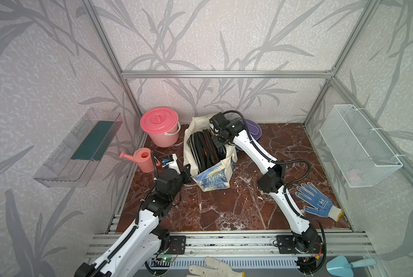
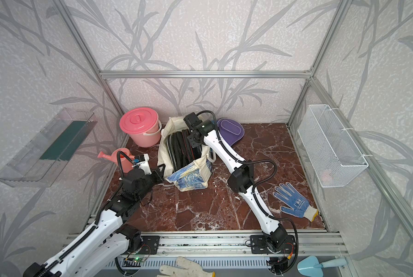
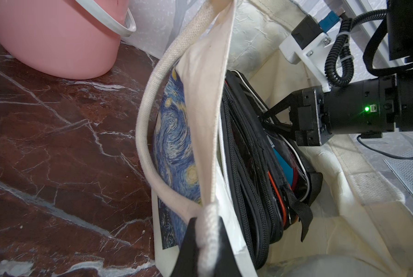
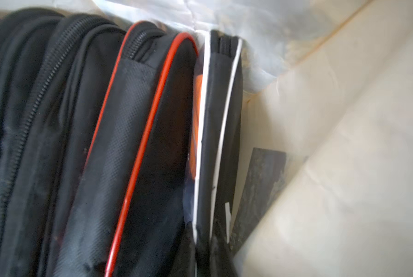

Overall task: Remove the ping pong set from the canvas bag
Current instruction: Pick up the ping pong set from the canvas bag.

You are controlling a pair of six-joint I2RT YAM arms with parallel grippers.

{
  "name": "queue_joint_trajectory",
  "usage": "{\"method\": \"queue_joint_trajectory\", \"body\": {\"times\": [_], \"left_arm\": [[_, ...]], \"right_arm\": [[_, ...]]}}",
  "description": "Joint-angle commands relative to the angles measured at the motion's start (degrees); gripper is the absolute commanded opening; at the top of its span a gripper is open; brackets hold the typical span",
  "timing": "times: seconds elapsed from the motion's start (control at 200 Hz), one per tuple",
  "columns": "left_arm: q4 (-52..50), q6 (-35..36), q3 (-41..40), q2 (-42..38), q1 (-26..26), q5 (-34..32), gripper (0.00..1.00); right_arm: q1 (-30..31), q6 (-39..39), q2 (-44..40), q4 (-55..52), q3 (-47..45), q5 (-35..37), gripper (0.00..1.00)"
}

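Observation:
The canvas bag (image 1: pixel 212 178) (image 2: pixel 188 178) stands open at the back of the table, cream with a blue swirl print. Several black paddle cases of the ping pong set (image 1: pixel 203 151) (image 2: pixel 180 148) stand on edge inside it. A purple case (image 1: pixel 253 129) (image 2: pixel 232 129) lies on the table to the right of the bag. My left gripper (image 1: pixel 187 171) (image 3: pixel 209 242) is shut on the bag's white rope handle (image 3: pixel 148 134) at the near-left corner. My right gripper (image 1: pixel 215 144) (image 3: pixel 264 117) (image 4: pixel 206 242) reaches into the bag, shut on the edge of a black case with white piping (image 4: pixel 215 144). That case stands beside a red-piped case (image 4: pixel 138 144).
A pink lidded bucket (image 1: pixel 158 126) and a pink watering can (image 1: pixel 143 159) stand left of the bag. A blue dotted glove (image 1: pixel 317 201) lies at the right. A wire basket (image 1: pixel 359 146) and a clear shelf (image 1: pixel 81 148) hang on the side walls.

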Motion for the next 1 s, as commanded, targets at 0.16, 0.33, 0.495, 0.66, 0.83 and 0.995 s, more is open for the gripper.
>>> {"method": "queue_joint_trajectory", "body": {"times": [0.16, 0.33, 0.495, 0.66, 0.83, 0.995], "left_arm": [[-1.3, 0.6, -0.2, -0.6, -0.1, -0.3, 0.0], [-1.6, 0.7, 0.3, -0.6, -0.1, -0.4, 0.0], [-2.0, 0.9, 0.8, -0.8, -0.1, -0.4, 0.0], [-2.0, 1.2, 1.2, -0.6, -0.1, -0.5, 0.0], [-1.9, 1.4, 1.7, 0.1, 0.0, -0.3, 0.0], [-1.5, 1.5, 2.0, 0.7, -0.1, -0.2, 0.0]], "right_arm": [[-0.3, -0.2, -2.9, -3.2, -0.8, -3.3, 0.0], [0.2, 0.0, -5.8, -4.0, 0.5, -4.2, 0.0], [0.5, 0.3, -8.2, -4.3, 1.3, -4.5, 0.0], [0.9, 0.3, -9.9, -4.4, 1.7, -4.6, 0.0], [1.1, 0.5, -11.6, -4.6, 2.5, -5.3, 0.0], [1.2, 0.9, -13.6, -4.7, 3.0, -6.4, 0.0]]}}
